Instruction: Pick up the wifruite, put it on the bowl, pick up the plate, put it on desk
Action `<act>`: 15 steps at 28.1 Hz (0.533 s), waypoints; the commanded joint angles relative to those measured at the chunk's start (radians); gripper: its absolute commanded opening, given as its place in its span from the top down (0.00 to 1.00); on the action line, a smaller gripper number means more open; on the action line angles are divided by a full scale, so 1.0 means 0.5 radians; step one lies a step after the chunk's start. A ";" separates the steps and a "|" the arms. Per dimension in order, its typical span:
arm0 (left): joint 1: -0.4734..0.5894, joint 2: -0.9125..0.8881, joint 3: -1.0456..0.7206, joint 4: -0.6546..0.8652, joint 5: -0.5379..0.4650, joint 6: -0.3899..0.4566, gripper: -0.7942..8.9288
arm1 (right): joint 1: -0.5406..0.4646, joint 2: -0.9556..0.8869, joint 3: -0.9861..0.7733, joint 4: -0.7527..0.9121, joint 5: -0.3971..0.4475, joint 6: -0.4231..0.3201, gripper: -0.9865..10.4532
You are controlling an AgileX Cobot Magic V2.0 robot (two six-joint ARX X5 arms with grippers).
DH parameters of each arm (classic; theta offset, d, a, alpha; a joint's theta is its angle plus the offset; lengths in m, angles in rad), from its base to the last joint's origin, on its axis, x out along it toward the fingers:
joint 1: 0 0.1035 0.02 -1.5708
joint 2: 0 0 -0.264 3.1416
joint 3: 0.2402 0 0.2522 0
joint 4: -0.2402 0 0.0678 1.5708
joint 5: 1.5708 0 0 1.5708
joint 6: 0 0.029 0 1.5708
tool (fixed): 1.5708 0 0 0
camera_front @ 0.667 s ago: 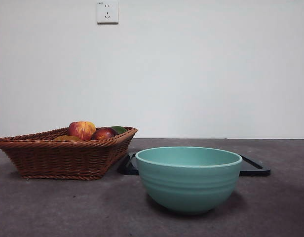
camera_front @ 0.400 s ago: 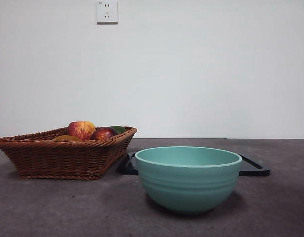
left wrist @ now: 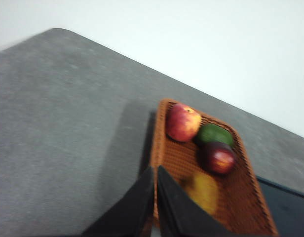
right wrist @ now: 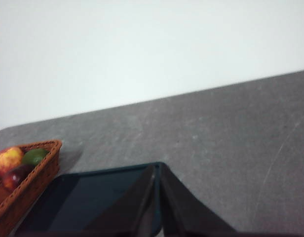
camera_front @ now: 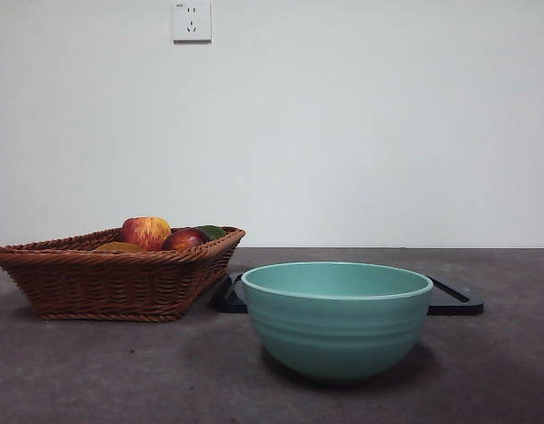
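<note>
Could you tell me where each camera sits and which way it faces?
Front: low at desk height, facing the wall across the bowl and basket; no arm shows.
Left wrist: above the basket's fruit; left gripper shut.
Right wrist: above the black tray, looking across the desk; right gripper shut.
All three share the basket.

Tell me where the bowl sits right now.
In the front view the bowl stands on the desk, nearest the camera and right of the wicker basket, in front of the black tray.
</note>
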 commanded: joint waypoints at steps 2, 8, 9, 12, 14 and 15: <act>0.007 0.166 0.223 -0.101 0.156 0.166 0.91 | 0.006 0.167 0.246 -0.160 -0.107 -0.127 0.91; 0.003 0.505 0.541 -0.341 0.399 0.410 0.91 | 0.006 0.542 0.667 -0.560 -0.335 -0.322 0.91; 0.002 0.564 0.594 -0.386 0.448 0.454 0.91 | 0.007 0.611 0.742 -0.638 -0.369 -0.359 0.91; -0.006 0.728 0.743 -0.520 0.578 0.549 0.91 | 0.008 0.797 0.944 -0.839 -0.465 -0.465 0.91; -0.029 0.824 0.835 -0.600 0.624 0.605 0.91 | 0.021 0.904 1.060 -0.951 -0.506 -0.518 0.91; -0.047 0.871 0.885 -0.641 0.654 0.632 0.91 | 0.034 0.954 1.114 -1.006 -0.526 -0.540 0.91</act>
